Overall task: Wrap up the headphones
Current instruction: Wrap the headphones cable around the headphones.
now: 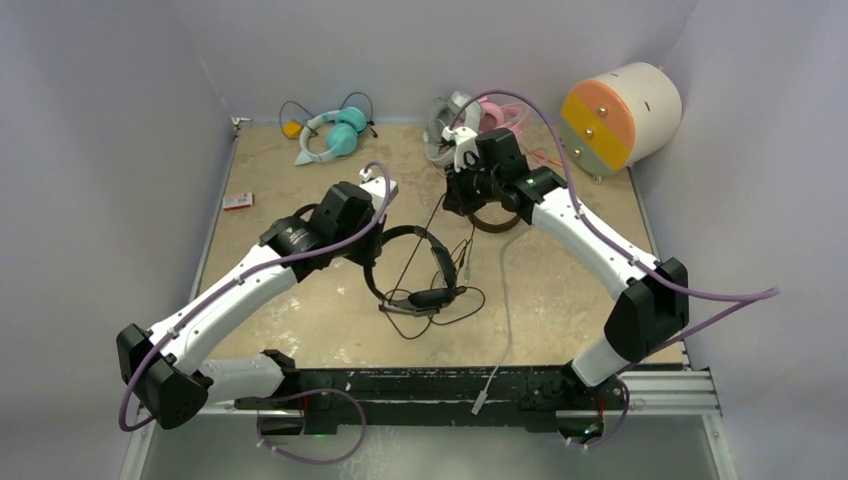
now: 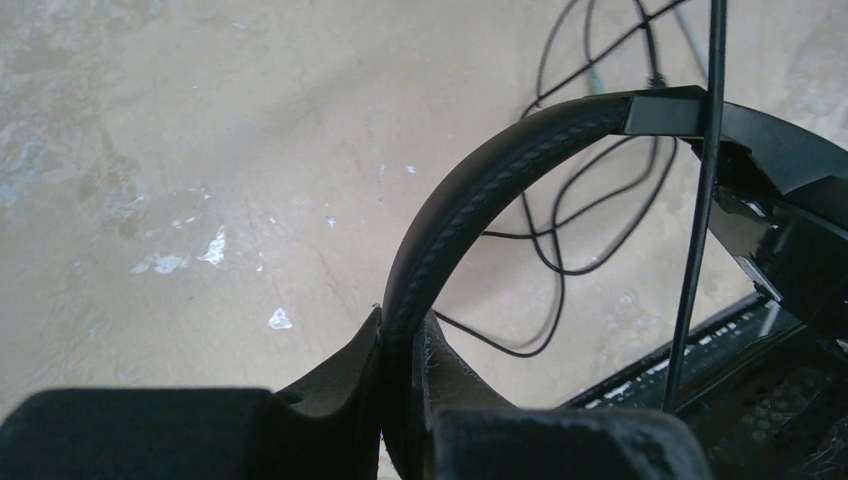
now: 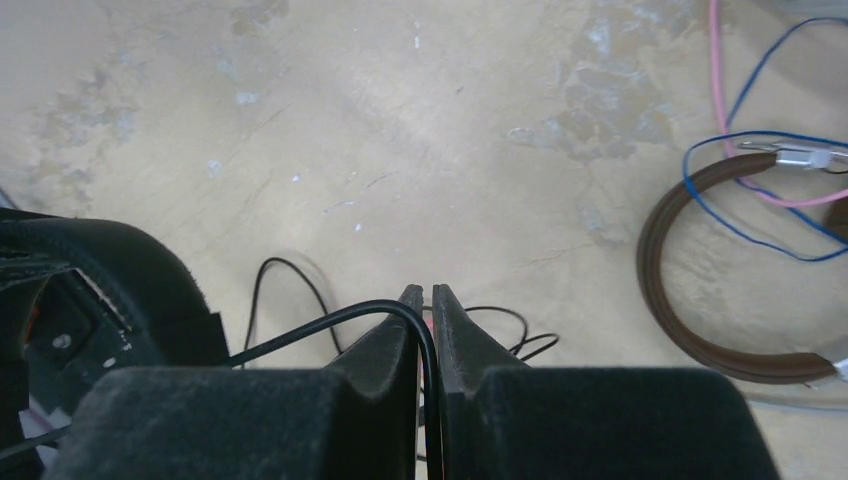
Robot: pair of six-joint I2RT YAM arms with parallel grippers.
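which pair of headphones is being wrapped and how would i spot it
On the tan table, look at the middle, between the two arms. The black headphones are there, the left pincer clamped on their headband and the right pincer pinching their thin cable. They are the only all-black pair; the teal-and-white pair and pink pair sit at the far edge.

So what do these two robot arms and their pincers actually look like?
Both the left arm and right arm are white tubes joined by chunky black joints, with a purple cable looping along each. Each ends in two black, felt-like fingers tapering to wedge tips, seen on the left gripper and right gripper.
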